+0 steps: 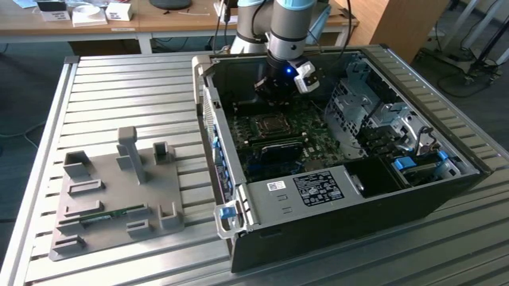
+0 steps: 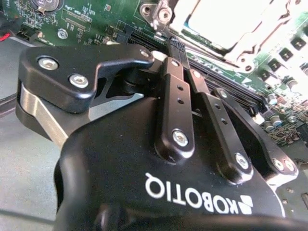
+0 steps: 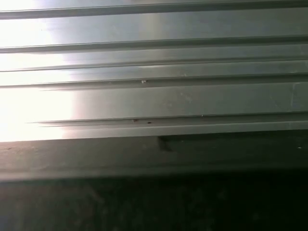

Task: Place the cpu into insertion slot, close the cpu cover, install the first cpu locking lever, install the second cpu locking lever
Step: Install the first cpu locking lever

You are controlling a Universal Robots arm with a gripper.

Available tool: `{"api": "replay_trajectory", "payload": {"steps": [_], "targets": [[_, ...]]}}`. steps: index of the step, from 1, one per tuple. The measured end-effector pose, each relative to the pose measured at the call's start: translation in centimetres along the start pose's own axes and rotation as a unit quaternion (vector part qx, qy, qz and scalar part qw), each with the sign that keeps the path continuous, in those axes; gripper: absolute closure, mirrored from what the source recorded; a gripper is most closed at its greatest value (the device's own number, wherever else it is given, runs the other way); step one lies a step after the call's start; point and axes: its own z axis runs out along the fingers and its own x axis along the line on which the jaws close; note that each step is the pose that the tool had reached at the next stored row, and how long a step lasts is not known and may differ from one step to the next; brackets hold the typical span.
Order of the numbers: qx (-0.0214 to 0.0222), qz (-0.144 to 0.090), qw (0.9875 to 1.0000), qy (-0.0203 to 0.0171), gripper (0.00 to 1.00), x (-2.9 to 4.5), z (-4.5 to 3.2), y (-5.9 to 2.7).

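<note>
One arm [image 1: 282,24] and one gripper [image 1: 277,100], reaching down into the one open case [image 1: 445,179] on the slatted table [image 1: 135,89]. One blue lamp is lit on the wrist, just above the gripper.

Gripper state: narrow. In the second wrist view its two fingers [image 2: 175,96] lie side by side with the tips drawn together. Nothing sits between the tips.

Slot [image 1: 270,125]: one, on the green board [image 1: 318,140], under the gripper and slightly ahead of it. In the second wrist view the fingertips stand just beside a corner of the slot's metal frame. Touching or apart, I cannot tell.

Cpu [image 2: 216,18]: one, with a bright silver top, lying in the slot just beyond the fingertips.

Cover [image 2: 260,33]: one, and it looks laid flat around the cpu.

Well apart from the gripper, outside the case: one grey tray [image 1: 119,179] with one green memory stick [image 1: 104,215] lying in it.

The first wrist view looks along the table's grey ribs [image 3: 154,96].
</note>
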Motion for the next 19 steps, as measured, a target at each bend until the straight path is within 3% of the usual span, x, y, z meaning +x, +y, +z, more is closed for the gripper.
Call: {"api": "replay_trajectory", "payload": {"steps": [19], "targets": [[-0.0015, 0.001, 1.0, 0.0, 0.89, 0.0, -0.23, 0.14]]}}
